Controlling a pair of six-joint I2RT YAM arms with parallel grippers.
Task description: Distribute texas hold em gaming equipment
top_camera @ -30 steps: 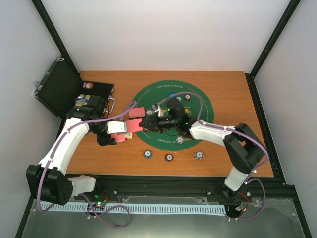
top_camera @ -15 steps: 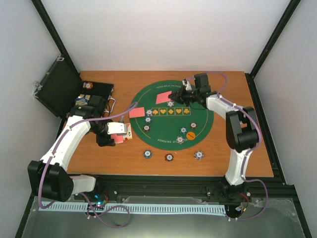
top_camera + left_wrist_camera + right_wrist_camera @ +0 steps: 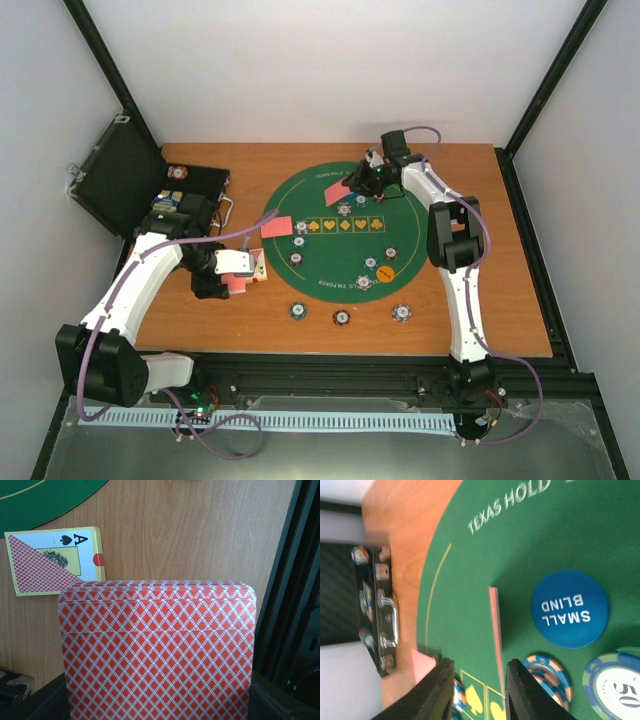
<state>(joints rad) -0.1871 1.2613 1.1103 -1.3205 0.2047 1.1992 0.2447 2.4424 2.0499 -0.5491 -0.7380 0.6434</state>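
Deck: the left gripper (image 3: pixel 236 282) is clamped on the stack of red-backed cards (image 3: pixel 157 650). It holds them over bare wood off the mat's 8 o'clock edge, just beside the ace-of-spades card box (image 3: pixel 55 560).
Dealt card: at 12 o'clock on the green felt mat (image 3: pixel 405 225), a single card (image 3: pixel 495 630) stands edge-on between the right gripper (image 3: pixel 480 662) fingers. They are parted wider than the card, so it looks let go rather than pinched.
Handling: cards are light, thin, slick and bendy. Peel one off the top by a short edge with a gentle pinch; it will likely slide or flutter on release.
In the way: in the right wrist view, the Small Blind button (image 3: pixel 569 608) is at the card's 3 o'clock and a striped chip (image 3: pixel 545 672) at 5 o'clock. Both are near enough to nudge.
Elsewhere: another card (image 3: pixel 276 227) lies at the mat's 9 o'clock and the orange button (image 3: pixel 384 272) at 5. The black case (image 3: pixel 195 182) sits at 10, well apart.
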